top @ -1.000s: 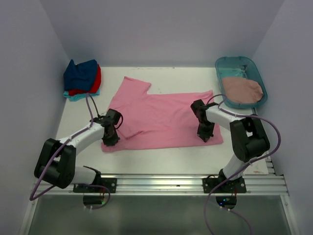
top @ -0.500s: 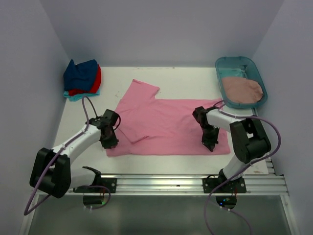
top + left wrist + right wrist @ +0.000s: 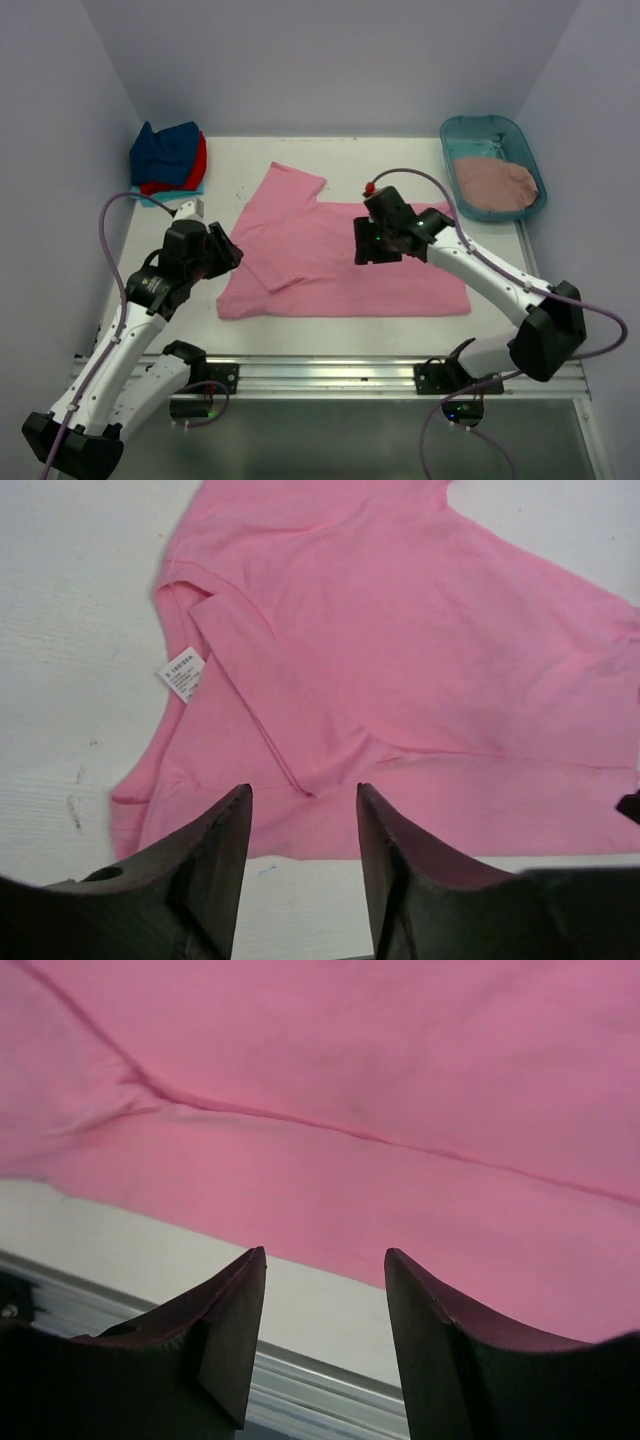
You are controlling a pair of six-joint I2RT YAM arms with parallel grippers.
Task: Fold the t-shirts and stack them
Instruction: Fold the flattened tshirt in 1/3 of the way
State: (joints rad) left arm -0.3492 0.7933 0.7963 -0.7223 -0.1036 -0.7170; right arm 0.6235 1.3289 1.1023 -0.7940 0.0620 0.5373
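The bright pink t-shirt [image 3: 340,262] lies spread flat across the middle of the table, with one sleeve [image 3: 290,185] pointing to the back. My left gripper [image 3: 230,252] hangs open above the shirt's left edge. In the left wrist view the left gripper [image 3: 303,800] is empty, with the pink t-shirt [image 3: 400,650] and its white label [image 3: 182,672] below. My right gripper [image 3: 372,248] hovers open above the shirt's middle. The right wrist view shows the right gripper [image 3: 325,1260] empty over the pink t-shirt [image 3: 350,1100] near its front hem.
Folded navy [image 3: 165,148], red [image 3: 197,160] and turquoise [image 3: 150,196] t-shirts are stacked at the back left. A teal tub [image 3: 478,130] at the back right holds a dusty rose t-shirt [image 3: 495,185]. An aluminium rail [image 3: 330,372] runs along the table's near edge.
Both grippers dragged the pink t-shirt towards the near edge, then opened, let go and rose. The right gripper moved left over the shirt's middle, and the left arm lifted.
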